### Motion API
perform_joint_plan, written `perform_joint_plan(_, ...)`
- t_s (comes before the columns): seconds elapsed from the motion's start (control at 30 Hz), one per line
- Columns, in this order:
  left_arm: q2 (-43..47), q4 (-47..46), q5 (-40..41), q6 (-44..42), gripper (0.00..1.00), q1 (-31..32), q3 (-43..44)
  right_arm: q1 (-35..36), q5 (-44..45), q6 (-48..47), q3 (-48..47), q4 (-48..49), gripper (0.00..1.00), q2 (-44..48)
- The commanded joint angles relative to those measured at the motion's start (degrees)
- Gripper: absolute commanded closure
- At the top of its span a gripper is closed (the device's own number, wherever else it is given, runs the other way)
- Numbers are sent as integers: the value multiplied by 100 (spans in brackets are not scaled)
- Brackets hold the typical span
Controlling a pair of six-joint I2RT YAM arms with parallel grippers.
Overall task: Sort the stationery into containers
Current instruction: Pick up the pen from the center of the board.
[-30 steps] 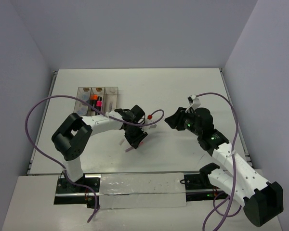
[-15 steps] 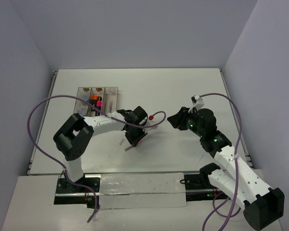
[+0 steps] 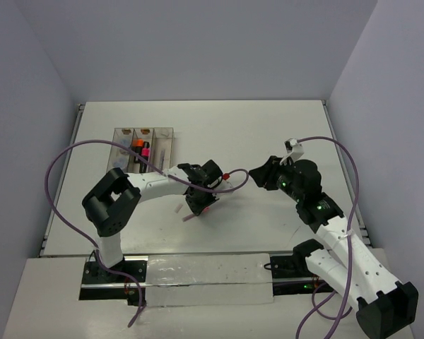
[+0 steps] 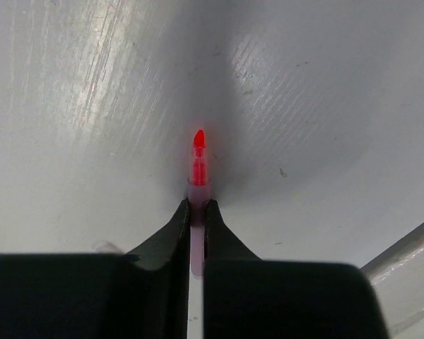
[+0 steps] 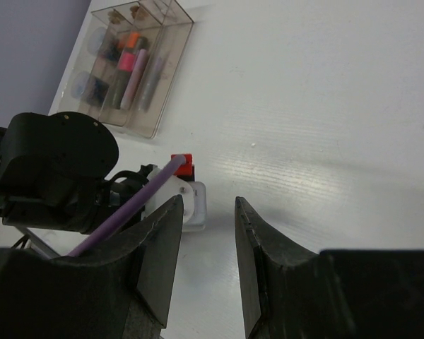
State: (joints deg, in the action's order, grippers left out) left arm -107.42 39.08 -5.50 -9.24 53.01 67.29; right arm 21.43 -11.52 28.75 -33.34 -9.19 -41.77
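Note:
My left gripper (image 4: 196, 206) is shut on a thin pink pen (image 4: 198, 185) whose red tip lies forward on the white table. From above, the left gripper (image 3: 200, 200) points down at mid-table, and the pen's (image 3: 186, 216) pale end sticks out toward the near edge. The containers (image 3: 172, 141), a clear three-compartment tray at the back left, hold orange-black (image 3: 137, 145) and pink-black (image 3: 145, 150) highlighters. My right gripper (image 5: 208, 206) hangs open and empty to the right of the left wrist, and from above the right gripper (image 3: 257, 174) faces left.
The left arm's purple cable (image 3: 234, 185) loops between the two grippers. The left wrist's black body (image 5: 56, 169) fills the right wrist view's left side, with the tray (image 5: 171, 81) beyond it. Walls enclose the table on three sides.
The left gripper's jaws have closed on the pink pen. The right arm has drawn back a little to the right.

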Motion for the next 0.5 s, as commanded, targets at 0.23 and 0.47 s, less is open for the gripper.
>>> perform_joint_plan(0.23,-971,-67,-477,-99,100,100,-425,-147,49,-155,-274,-4,57,178)
perform_joint_plan(0.47,-62,-104,-1180,65,100,-69,-94,-218,65,56,-324,-47,58,139)
